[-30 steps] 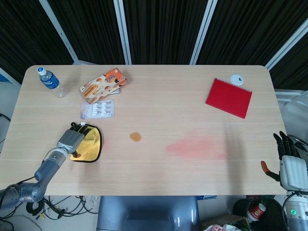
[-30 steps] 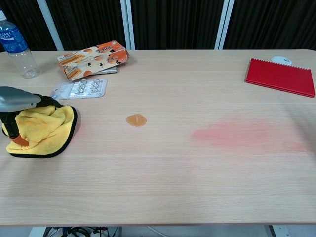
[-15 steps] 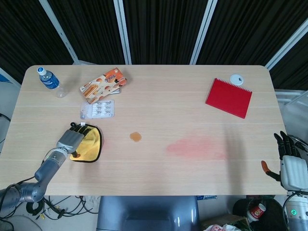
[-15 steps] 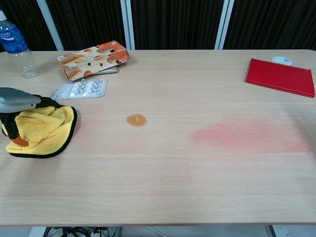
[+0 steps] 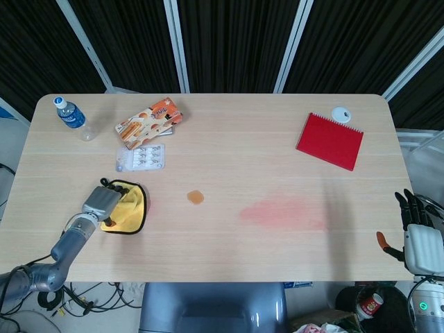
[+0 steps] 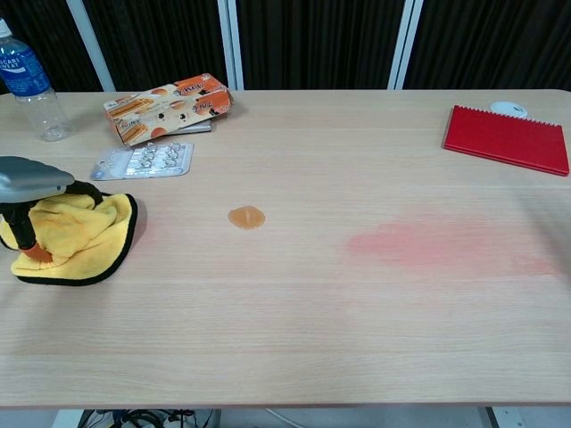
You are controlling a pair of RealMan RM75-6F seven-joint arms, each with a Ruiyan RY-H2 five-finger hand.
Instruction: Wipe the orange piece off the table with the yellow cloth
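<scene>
The small orange piece (image 5: 195, 197) (image 6: 246, 217) lies flat on the wooden table (image 5: 229, 243), left of centre. Well to its left sits the yellow cloth (image 5: 130, 209) (image 6: 78, 235) with a dark border, bunched up near the table's left front. My left hand (image 5: 101, 201) (image 6: 27, 183) lies on the cloth's left part, fingers curled over its far edge and gripping it. Off the table's right front corner my right hand (image 5: 419, 234) hangs with fingers spread and nothing in it; the chest view does not show it.
A water bottle (image 5: 73, 118) (image 6: 27, 80) stands at the far left. A snack box (image 5: 149, 118) (image 6: 168, 105) and a blister pack (image 5: 142, 157) (image 6: 143, 160) lie behind the cloth. A red notebook (image 5: 330, 141) and a white disc (image 5: 340, 114) are far right. A pink smear (image 5: 281, 211) marks the centre right.
The left hand's fingers have curled in and drawn the cloth's far edge together, so the cloth looks smaller and more bunched. The right hand and orange piece have not moved.
</scene>
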